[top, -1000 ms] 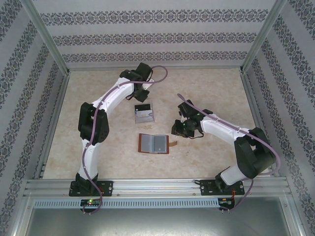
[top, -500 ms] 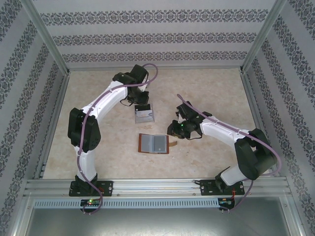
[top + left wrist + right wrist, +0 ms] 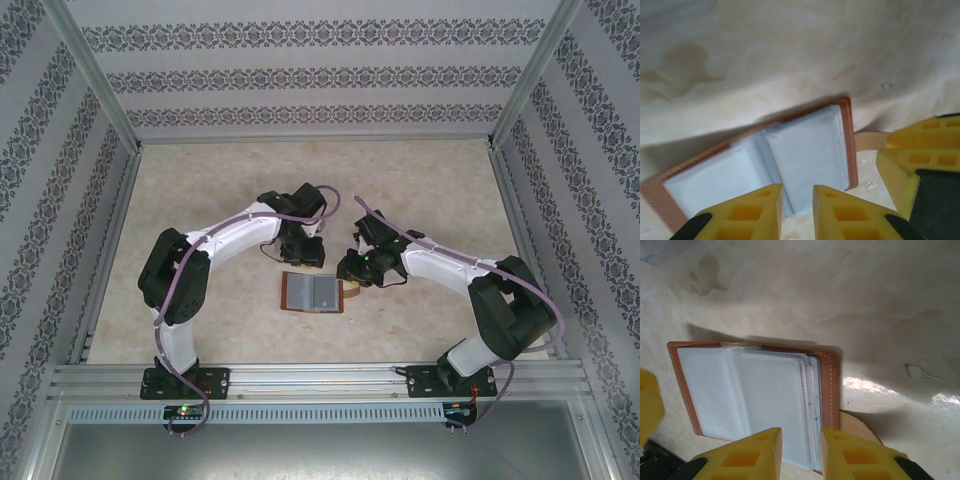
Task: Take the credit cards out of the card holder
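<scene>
Cards, if any sit in the pale sleeves (image 3: 770, 405) (I cannot tell), are inside the holder (image 3: 313, 292), spread open flat on the table (image 3: 200, 200) between my arms. My left gripper (image 3: 797, 210) and right gripper (image 3: 801, 452) hover close over it, fingers a slit apart, gripping nothing. I judge a pinch this narrow could snag a sleeve and drag the unpinned holder, or the grippers could collide.

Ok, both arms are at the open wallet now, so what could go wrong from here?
The left gripper and right gripper hang close together over the card holder; they might collide.
It seems to lie unpinned on the table, so a pull may drag it along.
Either could pinch a clear sleeve rather than its contents.
</scene>
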`<action>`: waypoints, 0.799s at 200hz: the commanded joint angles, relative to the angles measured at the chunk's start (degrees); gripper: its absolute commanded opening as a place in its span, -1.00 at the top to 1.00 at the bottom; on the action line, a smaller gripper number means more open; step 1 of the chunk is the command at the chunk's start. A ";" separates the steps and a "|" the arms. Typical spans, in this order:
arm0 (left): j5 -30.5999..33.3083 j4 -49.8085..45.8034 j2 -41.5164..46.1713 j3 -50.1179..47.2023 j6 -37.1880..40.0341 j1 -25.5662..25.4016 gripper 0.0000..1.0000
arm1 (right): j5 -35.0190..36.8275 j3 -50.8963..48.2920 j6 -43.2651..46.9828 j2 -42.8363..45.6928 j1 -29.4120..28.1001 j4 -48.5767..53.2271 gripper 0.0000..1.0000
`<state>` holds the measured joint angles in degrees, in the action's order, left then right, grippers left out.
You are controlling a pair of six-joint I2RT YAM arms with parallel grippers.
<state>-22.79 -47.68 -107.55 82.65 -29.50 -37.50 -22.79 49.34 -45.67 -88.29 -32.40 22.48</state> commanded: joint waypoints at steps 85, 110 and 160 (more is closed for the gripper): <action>-6.99 12.18 -0.97 -10.41 -10.84 -6.63 0.59 | 2.36 -1.18 1.05 0.89 1.03 1.08 0.47; -4.80 11.25 -1.34 -11.06 -10.15 -6.63 0.60 | 1.58 -1.29 0.82 0.67 0.78 0.56 0.47; -2.79 9.93 -1.31 -12.28 -9.35 -6.63 0.64 | -0.74 -1.00 0.07 -0.95 -0.10 -1.11 0.47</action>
<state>-27.42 -36.82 -108.77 71.50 -38.89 -43.88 -21.69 48.95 -45.06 -88.29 -31.66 22.72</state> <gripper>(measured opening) 0.184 0.267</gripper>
